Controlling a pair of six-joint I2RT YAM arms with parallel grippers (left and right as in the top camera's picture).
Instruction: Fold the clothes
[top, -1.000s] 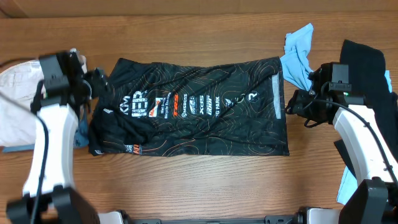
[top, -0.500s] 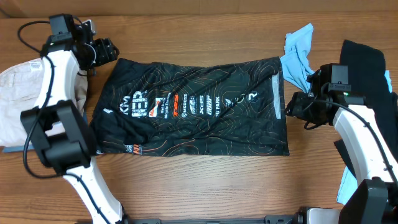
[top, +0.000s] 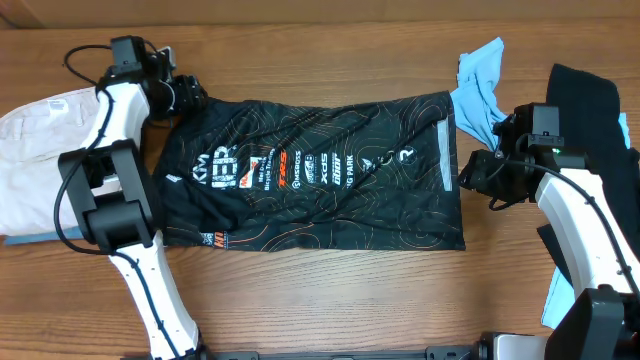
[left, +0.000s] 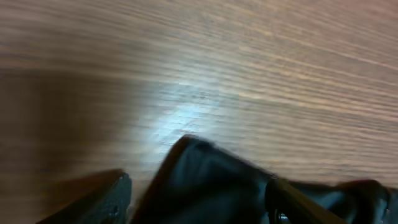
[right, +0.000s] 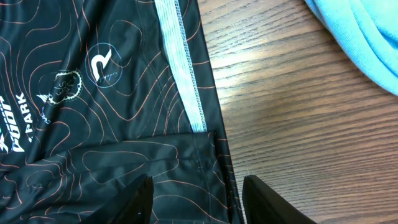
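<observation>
The black jersey (top: 310, 170) with white and orange logos lies spread flat across the table's middle, its left part rumpled. My left gripper (top: 187, 93) is at the jersey's far left corner. In the blurred left wrist view its fingers (left: 199, 196) stand apart with a corner of the black jersey (left: 208, 165) between them. My right gripper (top: 472, 176) is at the jersey's right edge. In the right wrist view its fingers (right: 198, 190) are open and straddle the jersey's (right: 112, 124) hem near the white stitched strip.
A light blue shirt (top: 478, 85) lies crumpled at the back right and also shows in the right wrist view (right: 360, 37). A plain black garment (top: 590, 120) lies at the far right. A white garment (top: 40, 150) lies at the left edge.
My left arm has swung from the jersey's left side up and rightward to its far left corner. The right arm and the jersey have not moved.
</observation>
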